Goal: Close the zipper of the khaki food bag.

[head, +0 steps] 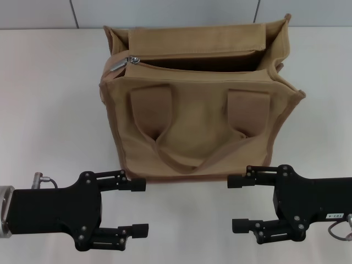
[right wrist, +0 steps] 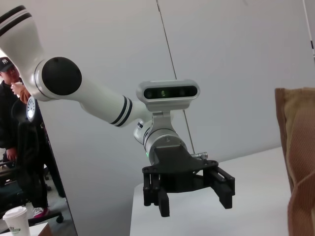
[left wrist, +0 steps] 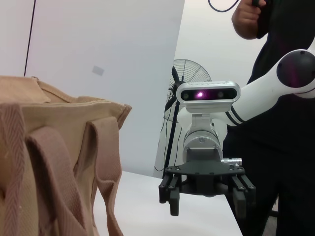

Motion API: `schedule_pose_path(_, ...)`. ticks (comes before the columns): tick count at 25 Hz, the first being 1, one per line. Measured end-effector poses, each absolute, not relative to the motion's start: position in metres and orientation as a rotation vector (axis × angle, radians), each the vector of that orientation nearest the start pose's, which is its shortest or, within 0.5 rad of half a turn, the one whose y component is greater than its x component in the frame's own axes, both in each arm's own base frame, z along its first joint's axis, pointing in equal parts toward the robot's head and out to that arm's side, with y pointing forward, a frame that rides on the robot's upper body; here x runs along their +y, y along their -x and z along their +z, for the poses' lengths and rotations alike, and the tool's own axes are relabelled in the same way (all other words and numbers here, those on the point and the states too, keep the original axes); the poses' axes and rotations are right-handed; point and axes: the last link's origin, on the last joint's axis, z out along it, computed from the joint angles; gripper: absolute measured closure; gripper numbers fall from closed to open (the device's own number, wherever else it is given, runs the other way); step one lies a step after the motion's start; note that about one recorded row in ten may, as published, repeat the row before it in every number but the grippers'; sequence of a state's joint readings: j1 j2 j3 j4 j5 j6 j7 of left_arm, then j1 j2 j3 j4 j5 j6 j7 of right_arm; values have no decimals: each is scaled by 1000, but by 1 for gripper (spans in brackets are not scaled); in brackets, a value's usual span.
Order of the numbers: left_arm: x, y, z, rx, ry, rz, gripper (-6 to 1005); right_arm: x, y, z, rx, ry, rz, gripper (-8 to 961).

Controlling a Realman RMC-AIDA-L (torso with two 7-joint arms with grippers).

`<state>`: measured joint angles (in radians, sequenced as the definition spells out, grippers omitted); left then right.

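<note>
The khaki food bag (head: 201,118) stands upright in the middle of the table, its top open. The zipper (head: 165,66) is undone, and its silver pull tab (head: 127,60) sits at the bag's left end. One looped strap handle hangs down the near side. My left gripper (head: 140,207) is open and empty in front of the bag's near left corner. My right gripper (head: 238,202) is open and empty in front of the near right corner. The left wrist view shows the bag (left wrist: 49,162) and the right gripper (left wrist: 206,196). The right wrist view shows the left gripper (right wrist: 189,194) and the bag's edge (right wrist: 298,162).
The white table (head: 49,110) runs to both sides of the bag, with a wall behind it. A person (left wrist: 285,123) and a standing fan (left wrist: 189,78) are beyond the table's right side. A paper cup (right wrist: 17,221) stands off the table's left side.
</note>
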<state>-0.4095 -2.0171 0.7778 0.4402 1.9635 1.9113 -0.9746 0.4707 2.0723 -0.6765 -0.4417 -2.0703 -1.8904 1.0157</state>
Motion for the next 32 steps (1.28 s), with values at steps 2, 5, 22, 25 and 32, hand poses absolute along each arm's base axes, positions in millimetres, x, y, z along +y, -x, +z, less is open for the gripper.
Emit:
schedule_pose_path(2, 236, 281, -8, -301, 2966, -1025, 234, 247, -264, -26, 341, 2987, 1036, 179)
schedule_pose_path(5, 236, 281, -8, -301, 2966, -1025, 236, 247, -264, -26, 341, 2987, 1037, 179)
schedule_pose_path(22, 245, 289, 22, -315, 2740, -1113, 246, 247, -267, -25, 356, 2966, 1035, 179)
schedule_pose_path(25, 251, 297, 38, -340, 2575, -1135, 247, 247, -267, -25, 358, 2964, 1035, 180)
schedule_pose_path(32, 277, 319, 59, -409, 2345, -996, 251, 246, -270, -23, 367, 2946, 1040, 180)
